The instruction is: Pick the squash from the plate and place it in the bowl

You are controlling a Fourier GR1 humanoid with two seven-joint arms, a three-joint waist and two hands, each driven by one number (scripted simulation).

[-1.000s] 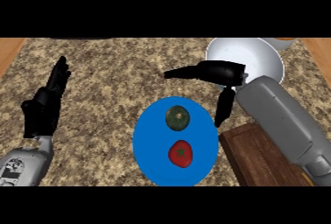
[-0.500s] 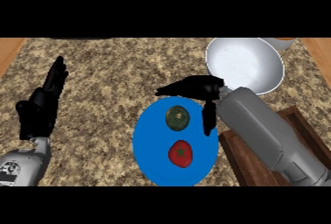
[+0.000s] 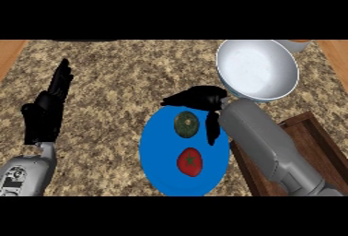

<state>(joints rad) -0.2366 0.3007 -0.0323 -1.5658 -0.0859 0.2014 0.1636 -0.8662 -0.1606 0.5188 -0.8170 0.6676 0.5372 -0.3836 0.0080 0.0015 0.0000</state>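
the right hand (image 3: 204, 97) hangs over the far edge of the blue plate (image 3: 158, 156), with its grey forearm coming in from the lower right. its thumb points down toward the near side and stands well clear of the fingers, which reach out to the left. the hand is open and grips nothing.

the squash (image 3: 186, 124), round and dark green, lies on the plate in the space between thumb and fingers, just left of the thumb and just on the near side of the fingers. i cannot tell whether the fingers touch it.

a red tomato (image 3: 190, 161) lies on the same plate, nearer than the thumb tip and a little to its left, apart from the squash.

the pale bowl (image 3: 258, 69) stands on the speckled brown worktop (image 3: 108, 69), beyond the fingers and to their right, its near rim close to the back of the hand. a dark wooden tray (image 3: 316, 138) lies to the right of the fingers, partly under the forearm.

the left hand (image 3: 42, 115) rests at the left edge, well apart from the plate, its fingers straight and pointing up, holding nothing.
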